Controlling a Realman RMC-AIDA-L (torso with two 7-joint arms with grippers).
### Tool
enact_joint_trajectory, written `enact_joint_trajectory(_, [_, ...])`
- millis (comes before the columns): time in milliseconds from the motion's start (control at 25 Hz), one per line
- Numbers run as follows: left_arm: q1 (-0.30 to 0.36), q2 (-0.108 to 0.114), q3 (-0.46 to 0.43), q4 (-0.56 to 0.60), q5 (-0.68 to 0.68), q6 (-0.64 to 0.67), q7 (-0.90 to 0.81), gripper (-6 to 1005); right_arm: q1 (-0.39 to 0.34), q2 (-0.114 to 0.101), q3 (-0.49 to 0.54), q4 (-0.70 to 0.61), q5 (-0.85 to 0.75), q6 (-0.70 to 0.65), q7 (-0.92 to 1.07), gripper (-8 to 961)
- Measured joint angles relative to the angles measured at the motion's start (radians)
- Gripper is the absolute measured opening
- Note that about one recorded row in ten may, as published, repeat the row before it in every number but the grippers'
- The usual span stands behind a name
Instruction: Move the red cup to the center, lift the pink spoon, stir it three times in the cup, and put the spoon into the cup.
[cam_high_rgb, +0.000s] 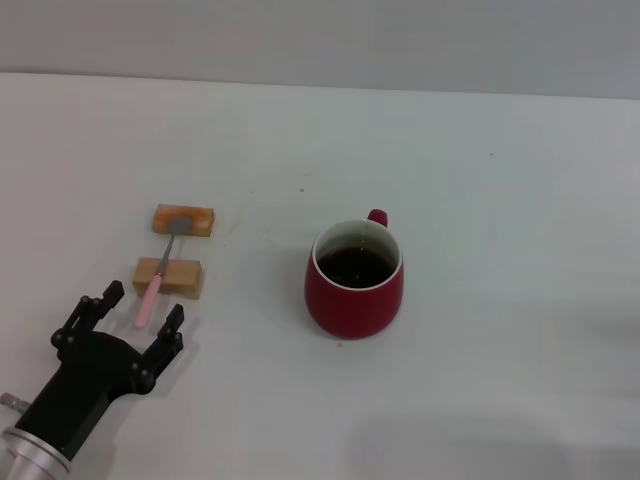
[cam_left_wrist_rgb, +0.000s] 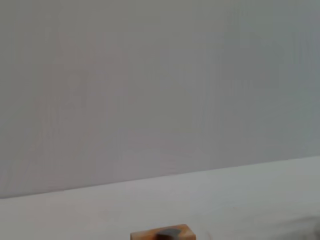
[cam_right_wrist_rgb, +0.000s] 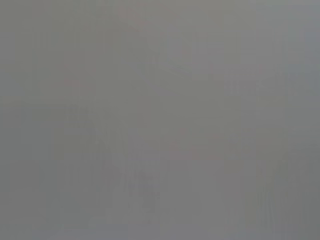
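The red cup (cam_high_rgb: 355, 279) stands upright near the middle of the white table, its small handle turned to the far side. The pink spoon (cam_high_rgb: 156, 285) lies across two orange-tan blocks at the left, its grey bowl on the far block (cam_high_rgb: 184, 219) and its pink handle over the near block (cam_high_rgb: 168, 276). My left gripper (cam_high_rgb: 137, 312) is open, just in front of the spoon's handle end, touching nothing. The left wrist view shows only the far block (cam_left_wrist_rgb: 162, 233) with the grey bowl on it. My right gripper is out of view.
The white table (cam_high_rgb: 500, 200) stretches wide around the cup, with a grey wall behind it. The right wrist view shows only plain grey.
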Motion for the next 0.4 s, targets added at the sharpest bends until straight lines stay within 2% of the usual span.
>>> enact_joint_trajectory(400, [-0.008, 0.000, 0.001, 0.000, 0.000, -0.033, -0.001, 776, -0.011, 0.000, -0.002, 0.004, -0.004, -0.001, 0.000, -2])
